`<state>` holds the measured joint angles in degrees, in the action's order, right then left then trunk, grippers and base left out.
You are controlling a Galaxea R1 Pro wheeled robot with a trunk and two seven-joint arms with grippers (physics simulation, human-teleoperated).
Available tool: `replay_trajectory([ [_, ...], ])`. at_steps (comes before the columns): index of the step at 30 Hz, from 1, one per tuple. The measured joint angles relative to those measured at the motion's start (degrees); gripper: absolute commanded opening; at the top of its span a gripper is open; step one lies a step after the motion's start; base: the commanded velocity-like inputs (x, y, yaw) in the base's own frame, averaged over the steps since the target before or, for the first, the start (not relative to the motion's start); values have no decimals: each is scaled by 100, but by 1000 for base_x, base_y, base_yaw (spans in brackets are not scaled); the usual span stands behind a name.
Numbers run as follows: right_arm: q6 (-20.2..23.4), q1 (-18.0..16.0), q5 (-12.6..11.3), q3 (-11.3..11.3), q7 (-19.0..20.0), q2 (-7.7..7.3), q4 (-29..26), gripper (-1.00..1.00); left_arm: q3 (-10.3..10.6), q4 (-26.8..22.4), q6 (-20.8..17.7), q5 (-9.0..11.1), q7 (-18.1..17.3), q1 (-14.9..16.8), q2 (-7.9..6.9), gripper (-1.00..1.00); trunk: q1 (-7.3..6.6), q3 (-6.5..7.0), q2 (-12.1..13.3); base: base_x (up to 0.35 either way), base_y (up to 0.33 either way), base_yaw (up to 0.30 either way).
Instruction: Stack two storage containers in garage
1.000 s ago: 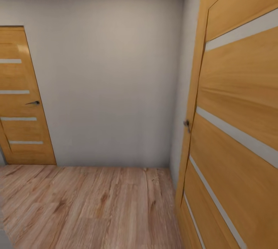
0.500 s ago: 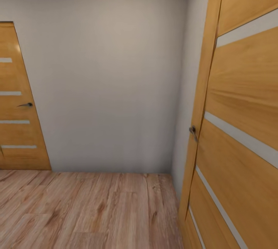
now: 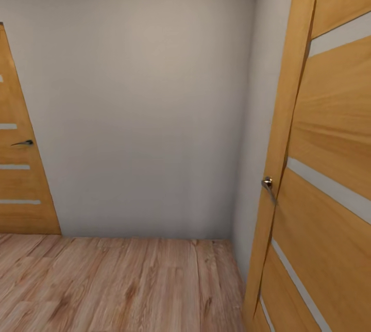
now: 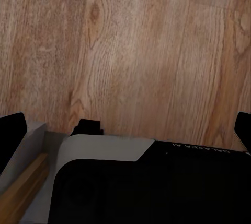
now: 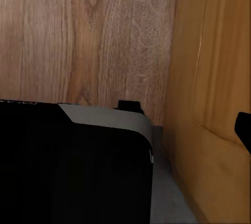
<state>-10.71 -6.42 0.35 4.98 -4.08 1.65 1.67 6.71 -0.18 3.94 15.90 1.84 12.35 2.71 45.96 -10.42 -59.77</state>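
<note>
No orange-red storage containers appear here, so where they are cannot be told; as rigid, open-topped, probably light bins, each would likely be best taken by its rim or opposite walls. The head camera faces a pale grey wall (image 3: 149, 100) above a light wood-plank floor (image 3: 118, 285). A wooden door (image 3: 18, 167) stands at left; another door (image 3: 330, 167) with a metal handle (image 3: 267, 184) is close at right. Both claws are released.
</note>
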Motion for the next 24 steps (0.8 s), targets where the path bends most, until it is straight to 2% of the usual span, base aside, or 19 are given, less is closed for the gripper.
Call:
replay_trajectory([
  [7, 0, -1, 4, 1, 1, 0, 0, 100, 0, -2, 0, -1, 0, -1, 0, 100, 0, 0, 1, 255, 0, 170],
  [24, -1, 0, -4, 2, -35, -3, 0, 100, 0, 0, 0, -1, 0, 0, 0, 100, 0, 0, 0, 241, 0, 56],
])
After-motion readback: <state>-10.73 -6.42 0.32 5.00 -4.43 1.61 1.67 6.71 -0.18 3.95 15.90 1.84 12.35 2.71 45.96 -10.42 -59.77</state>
